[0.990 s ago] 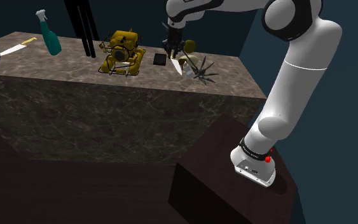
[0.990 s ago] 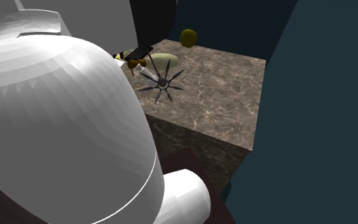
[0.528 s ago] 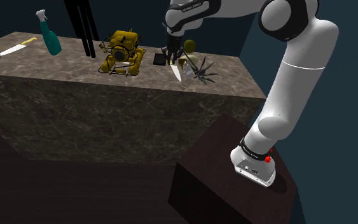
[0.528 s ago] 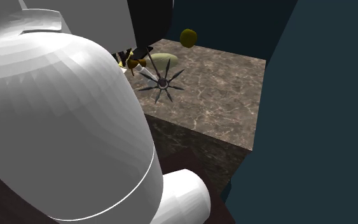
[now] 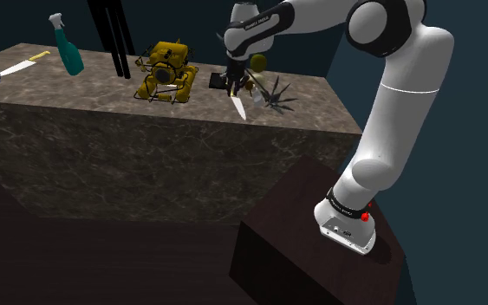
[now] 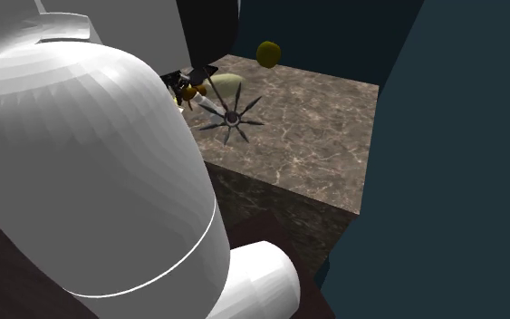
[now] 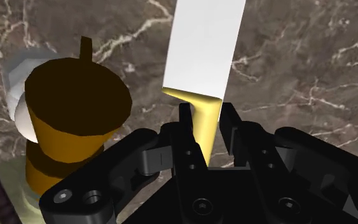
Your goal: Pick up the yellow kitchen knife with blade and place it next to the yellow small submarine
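Knife point(image 7: 204, 57) is in the gripper point(image 5: 235, 76). The fingers point(image 7: 185, 118) are clamped narrow on its yellow handle, and the white blade lies about level over the marbled counter point(image 5: 103, 108). In the shoulder view I see it hanging between the yellow submarine point(image 5: 168, 71) on that view's left and a dark spiky object point(image 5: 276, 94) on its right. It is near the sub but not touching it. The blade tip looks just clear of the surface, though I can't confirm that from this angle. A small black square point(image 5: 217, 81) lies between the sub and the gripper. A brown cup point(image 7: 75, 114) stands just beside the fingers (wrist view). An olive ball point(image 5: 258, 62) sits at the far edge, and a teal spray bottle point(image 5: 67, 48) stands far left.
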Controlling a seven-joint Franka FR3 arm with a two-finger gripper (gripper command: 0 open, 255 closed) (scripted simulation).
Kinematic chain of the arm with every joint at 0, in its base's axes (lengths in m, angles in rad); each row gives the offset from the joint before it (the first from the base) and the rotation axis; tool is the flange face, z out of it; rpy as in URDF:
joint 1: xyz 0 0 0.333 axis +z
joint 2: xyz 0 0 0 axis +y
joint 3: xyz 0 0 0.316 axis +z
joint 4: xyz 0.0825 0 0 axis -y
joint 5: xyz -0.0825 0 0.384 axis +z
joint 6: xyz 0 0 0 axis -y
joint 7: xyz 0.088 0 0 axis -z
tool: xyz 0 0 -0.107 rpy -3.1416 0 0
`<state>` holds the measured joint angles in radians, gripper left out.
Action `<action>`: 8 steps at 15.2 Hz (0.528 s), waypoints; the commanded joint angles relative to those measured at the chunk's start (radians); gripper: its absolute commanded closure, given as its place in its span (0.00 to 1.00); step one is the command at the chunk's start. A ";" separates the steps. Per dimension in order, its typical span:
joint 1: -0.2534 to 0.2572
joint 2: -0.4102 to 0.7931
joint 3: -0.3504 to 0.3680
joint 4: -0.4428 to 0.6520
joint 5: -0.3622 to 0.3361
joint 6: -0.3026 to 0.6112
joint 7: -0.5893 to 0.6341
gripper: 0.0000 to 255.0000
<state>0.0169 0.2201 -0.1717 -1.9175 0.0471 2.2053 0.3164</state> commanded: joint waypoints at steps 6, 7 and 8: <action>-0.003 0.036 0.003 -0.046 0.009 0.078 -0.005 1.00; -0.003 0.036 0.004 -0.046 0.009 0.078 -0.005 1.00; -0.003 0.036 0.004 -0.046 0.008 0.078 -0.005 1.00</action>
<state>0.0225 0.2376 -0.1603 -1.9597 0.0541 2.2913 0.3150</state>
